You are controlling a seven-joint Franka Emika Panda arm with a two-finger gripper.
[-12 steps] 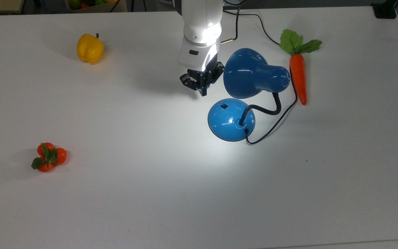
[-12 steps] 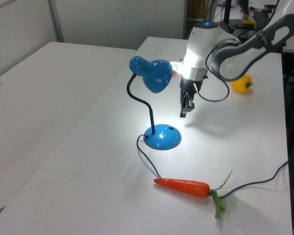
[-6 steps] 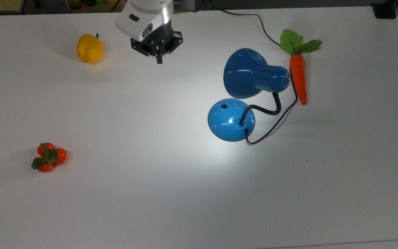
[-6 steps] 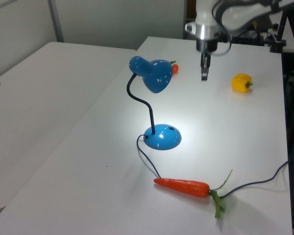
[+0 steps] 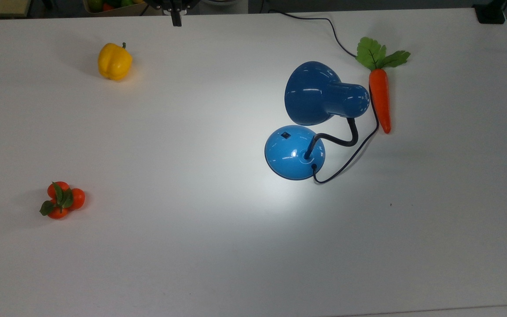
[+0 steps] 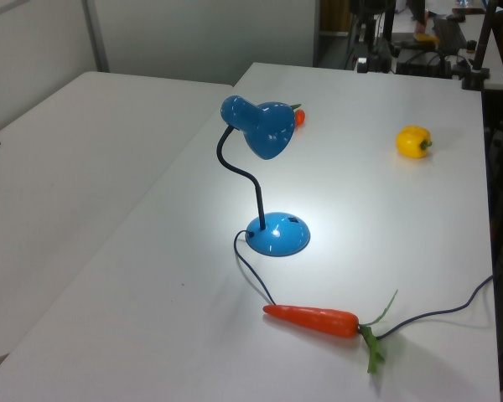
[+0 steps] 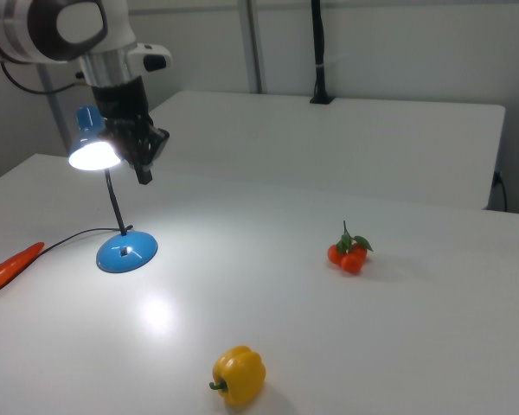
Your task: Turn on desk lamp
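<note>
Light is already thrown from the desk lamp (image 5: 319,94), and a bright pool is seen on the white worktop (image 5: 192,246) beside its round blue base (image 5: 294,152); in the right view the mouth of the shade glows. The task is therefore judged to be done, the step in hand being the arm's retreat. The lamp stands toward the top view's right, its black neck bent over the base and its cord (image 5: 350,156) led away past the carrot (image 5: 380,97), which lies just beside the shade. The small black switch (image 5: 284,134) is seen on the base's dome, untouched and well apart from the gripper (image 7: 144,164). In the right view the gripper is held high above the worktop, its tip pointing down, with nothing carried; the jaws appear to be closed together. In the top view it sits at the upper edge (image 5: 175,15). No further contact is judged necessary; at most, a clear withdrawal is called for.

A yellow pepper (image 5: 114,61) and a cluster of small tomatoes (image 5: 62,200) lie well apart from the lamp. A second white table (image 6: 75,167) and a plain wall are seen beyond.
</note>
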